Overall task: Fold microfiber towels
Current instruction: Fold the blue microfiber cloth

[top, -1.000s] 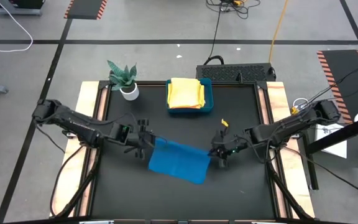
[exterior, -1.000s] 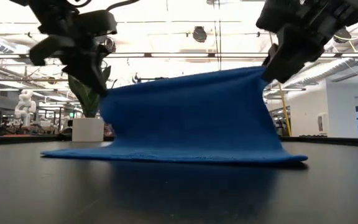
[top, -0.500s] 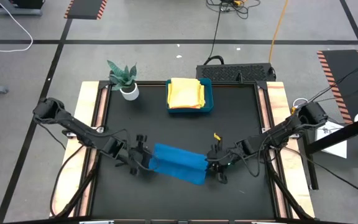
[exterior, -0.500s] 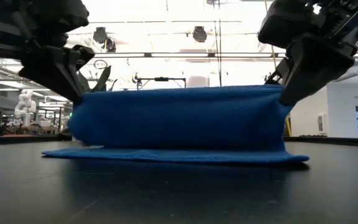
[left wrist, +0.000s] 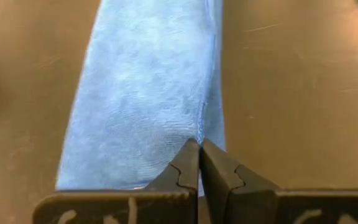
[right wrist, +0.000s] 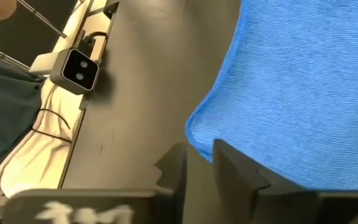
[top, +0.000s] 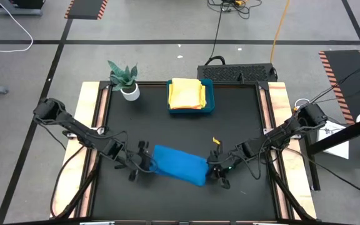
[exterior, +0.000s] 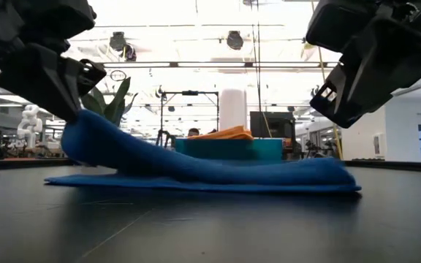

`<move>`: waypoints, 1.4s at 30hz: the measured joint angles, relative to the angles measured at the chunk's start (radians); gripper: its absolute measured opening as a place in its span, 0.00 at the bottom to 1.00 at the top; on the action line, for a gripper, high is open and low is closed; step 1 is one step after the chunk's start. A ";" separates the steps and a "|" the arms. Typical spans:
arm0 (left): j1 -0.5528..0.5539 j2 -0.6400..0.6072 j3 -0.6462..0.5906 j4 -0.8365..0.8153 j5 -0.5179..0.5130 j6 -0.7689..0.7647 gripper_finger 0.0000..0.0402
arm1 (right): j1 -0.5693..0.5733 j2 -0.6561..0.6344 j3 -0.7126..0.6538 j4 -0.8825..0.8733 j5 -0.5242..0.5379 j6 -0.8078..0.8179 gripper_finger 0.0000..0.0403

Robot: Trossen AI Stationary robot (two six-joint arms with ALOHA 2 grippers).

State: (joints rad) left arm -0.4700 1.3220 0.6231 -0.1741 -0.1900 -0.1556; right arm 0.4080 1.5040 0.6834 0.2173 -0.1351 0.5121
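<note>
I see a small potted plant [top: 124, 79] in a white pot near the far left corner of the black table [top: 242, 119]. A teal-blue tray [top: 210, 100] stands at the middle of the far edge. A small camera [right wrist: 79, 67] sits at the table's edge.

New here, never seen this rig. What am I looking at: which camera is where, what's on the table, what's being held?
Two robot arms at a black table. One camera looks straight down, one sits at table height, and one rides on each wrist. A blue towel lies folded over near the front. The left gripper is shut on its left end, which the low view shows raised off the table. The right gripper sits at the other end with fingers parted; that end lies flat, apparently released. At the back, a teal tray holds yellow towels, beside a potted plant.
</note>
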 joint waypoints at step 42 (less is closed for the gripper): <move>0.011 0.011 0.001 0.462 -0.170 0.086 0.34 | -0.052 -0.006 0.002 0.065 0.318 -0.106 0.31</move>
State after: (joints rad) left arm -0.4591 1.3330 0.6239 0.2880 -0.3595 -0.0700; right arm 0.3559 1.4979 0.6849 0.2819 0.1829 0.4066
